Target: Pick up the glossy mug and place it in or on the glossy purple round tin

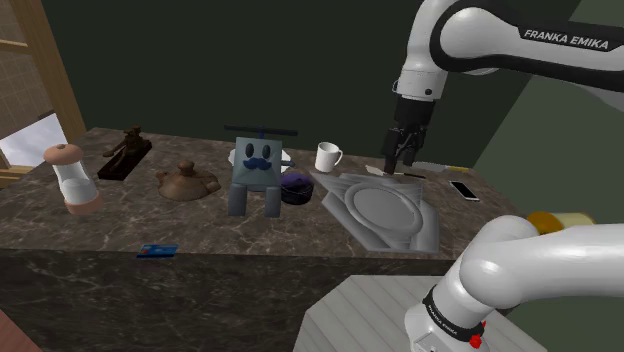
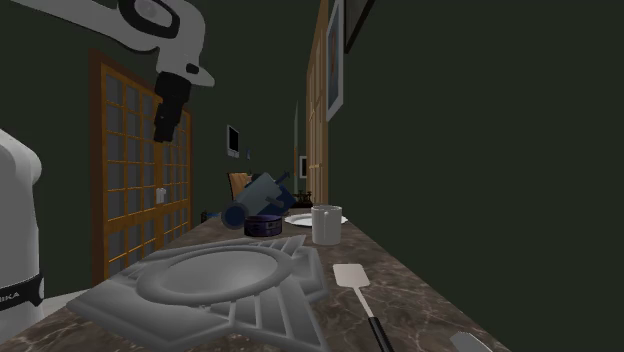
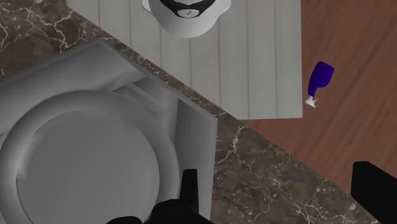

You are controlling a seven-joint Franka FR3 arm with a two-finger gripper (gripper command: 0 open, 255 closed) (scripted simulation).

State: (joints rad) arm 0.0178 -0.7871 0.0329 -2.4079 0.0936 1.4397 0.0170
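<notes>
The white glossy mug (image 1: 328, 157) (image 2: 326, 224) stands upright on the dark marble counter, handle toward the shoulder view's right. Just in front of it sits the low dark purple round tin (image 1: 297, 187) (image 2: 264, 226). My black gripper (image 1: 400, 150) (image 2: 165, 125) (image 3: 280, 197) hangs in the air to the right of the mug in the shoulder view, well above the counter and over the far corner of a grey dish. Its fingers (image 3: 189, 191) stand wide apart with nothing between them.
A large grey moulded dish (image 1: 385, 210) (image 2: 225, 285) (image 3: 83, 159) lies below the gripper, a spatula (image 2: 355, 280) beside it. A blue robot toy (image 1: 255, 170), brown teapot (image 1: 187, 182), grinder (image 1: 72, 178) and phone (image 1: 463, 189) also share the counter. A purple bottle (image 3: 320, 79) lies on the floor.
</notes>
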